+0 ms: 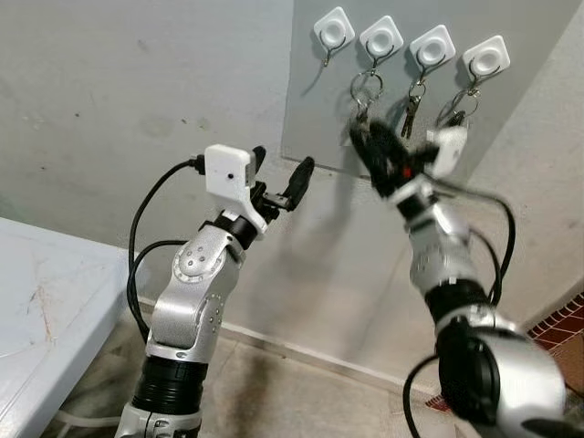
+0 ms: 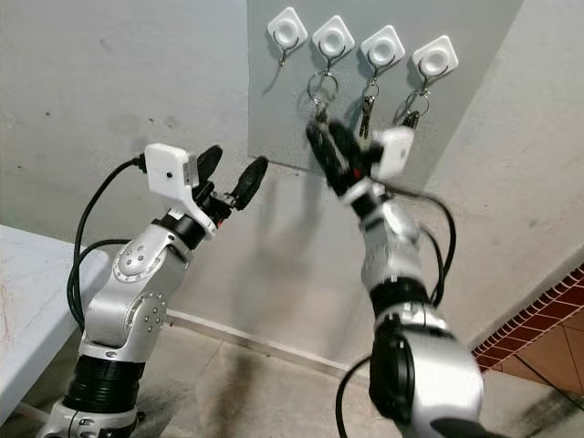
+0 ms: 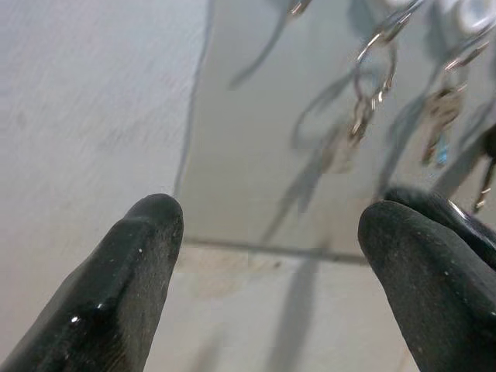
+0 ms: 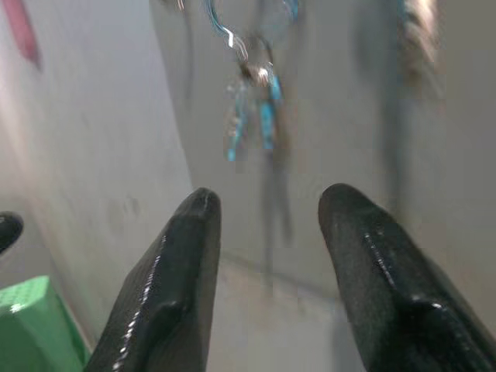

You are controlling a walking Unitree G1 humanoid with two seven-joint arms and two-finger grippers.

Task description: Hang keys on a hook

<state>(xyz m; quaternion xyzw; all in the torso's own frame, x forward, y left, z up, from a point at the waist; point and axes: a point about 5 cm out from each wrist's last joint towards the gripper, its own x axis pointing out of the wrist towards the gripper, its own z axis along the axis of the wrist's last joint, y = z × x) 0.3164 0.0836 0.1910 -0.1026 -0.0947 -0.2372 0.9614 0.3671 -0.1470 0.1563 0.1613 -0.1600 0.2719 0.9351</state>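
Four white hooks sit in a row on a grey wall panel (image 1: 319, 109). The leftmost hook (image 1: 334, 32) is bare. The second hook (image 1: 380, 38) holds a key ring with keys (image 1: 365, 91), and the third hook (image 1: 432, 46) and fourth hook (image 1: 484, 59) also carry keys. My right gripper (image 1: 374, 151) is raised just below the second hook's keys, blurred, open, with nothing between its fingers (image 4: 186, 256); those keys (image 4: 252, 101) hang ahead of it. My left gripper (image 1: 281, 172) is open and empty, lower and to the left of the panel, pointing at the wall.
A white table (image 1: 36, 310) stands at the left beside my left arm. Red brick tiling (image 1: 561, 324) shows at the lower right. A green object (image 4: 31, 325) lies low by the wall. The floor (image 1: 274, 392) runs along the wall's foot.
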